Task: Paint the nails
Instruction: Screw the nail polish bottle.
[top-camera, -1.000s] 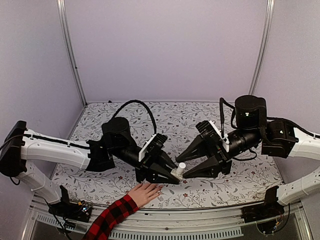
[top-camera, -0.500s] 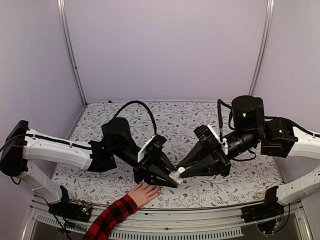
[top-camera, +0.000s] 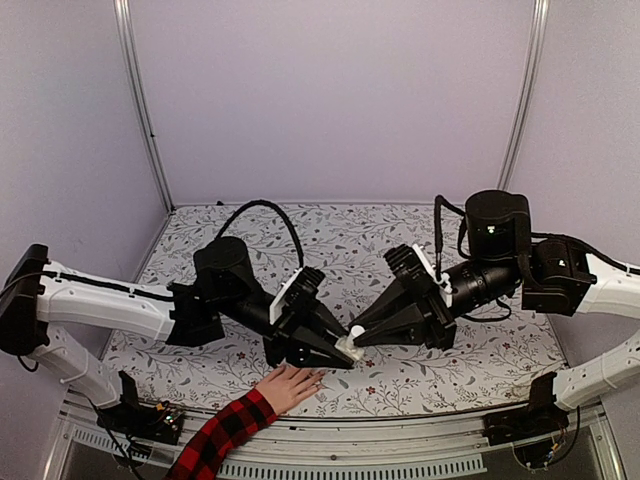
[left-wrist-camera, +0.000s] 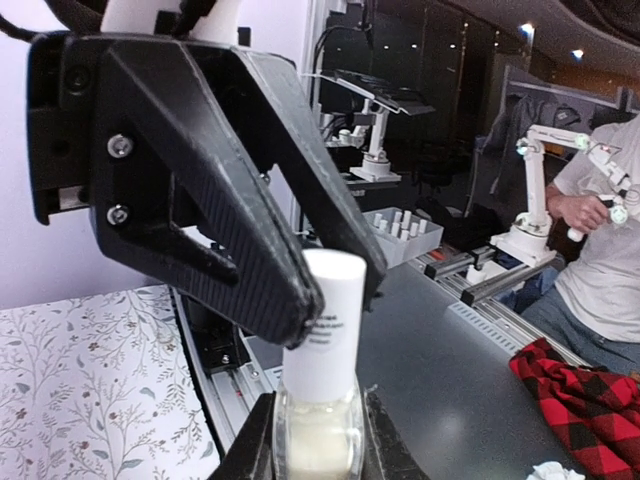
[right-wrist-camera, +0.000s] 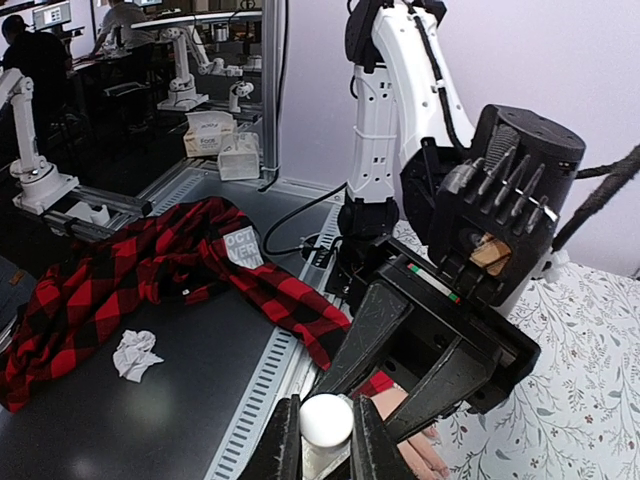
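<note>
A small clear bottle (top-camera: 349, 347) with a white cap is held well above a person's hand (top-camera: 290, 386), which lies flat at the table's near edge in a red-and-black plaid sleeve (top-camera: 225, 432). My left gripper (top-camera: 344, 353) is shut on the bottle's glass body (left-wrist-camera: 318, 435). My right gripper (top-camera: 359, 335) is closed on the white cap (right-wrist-camera: 326, 420) from the opposite side; its black fingers (left-wrist-camera: 250, 250) flank the cap (left-wrist-camera: 328, 315) in the left wrist view. The hand's fingers (right-wrist-camera: 415, 445) show under the bottle. The nails are too small to make out.
The floral table cover (top-camera: 340, 235) stretches behind both arms. The metal front rail (top-camera: 400, 440) runs along the near edge beside the sleeve. Both arms meet over the front middle. A crumpled white tissue (right-wrist-camera: 135, 355) lies on the dark tabletop beyond the rail.
My right gripper, partly open a second ago, has closed on the bottle's cap. The left gripper with the bottle barely moved. The hand stayed still.
</note>
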